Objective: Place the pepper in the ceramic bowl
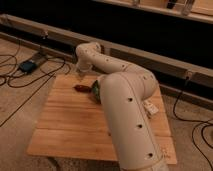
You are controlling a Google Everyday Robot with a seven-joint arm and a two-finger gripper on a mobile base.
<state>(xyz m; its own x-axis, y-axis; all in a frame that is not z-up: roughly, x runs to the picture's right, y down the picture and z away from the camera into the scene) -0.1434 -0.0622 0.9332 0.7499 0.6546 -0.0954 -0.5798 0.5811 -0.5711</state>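
The pepper (81,88) is a small dark red shape low over the wooden table (65,120), at its far left part. I cannot tell if it rests on the table or hangs from the gripper. The gripper (80,76) points down just above it, at the end of the white arm (125,100). The green ceramic bowl (94,91) shows only as a sliver right of the pepper; the arm hides most of it.
A white boxy object (150,107) lies near the table's right edge. Cables and a dark box (31,65) lie on the floor to the left. A low dark wall with a rail runs behind the table.
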